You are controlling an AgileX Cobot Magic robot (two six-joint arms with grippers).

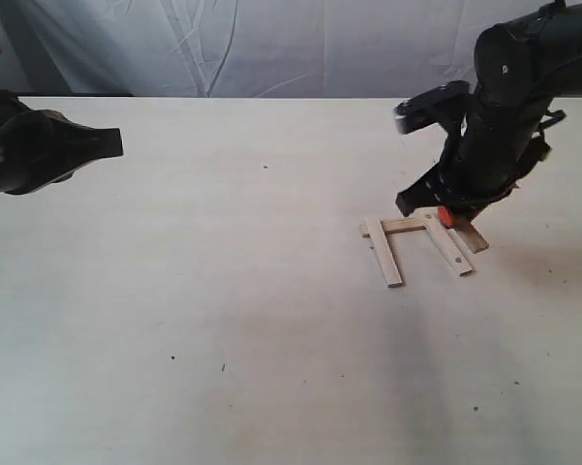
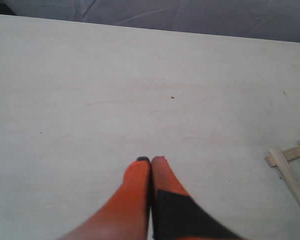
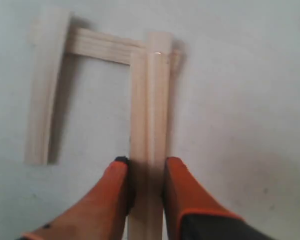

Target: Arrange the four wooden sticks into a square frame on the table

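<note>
Three wooden sticks lie right of centre on the table [image 1: 223, 291]. One stick [image 1: 385, 254] and a dotted stick [image 1: 450, 247] run parallel, joined at the far end by a cross stick [image 1: 404, 226]. The fourth stick [image 1: 473, 239] pokes out beside the dotted one, in my right gripper [image 1: 445, 215]. In the right wrist view, two slats [image 3: 139, 125] [image 3: 159, 100] run side by side between the orange fingers [image 3: 177, 185] of the right gripper [image 3: 146, 165], which holds only one of them. My left gripper [image 2: 150, 160] is shut and empty, far left above bare table.
A grey cloth backdrop [image 1: 271, 48] hangs behind the table's far edge. The left arm [image 1: 39, 150] hovers at the far left. The left wrist view catches two sticks [image 2: 289, 172] at its edge.
</note>
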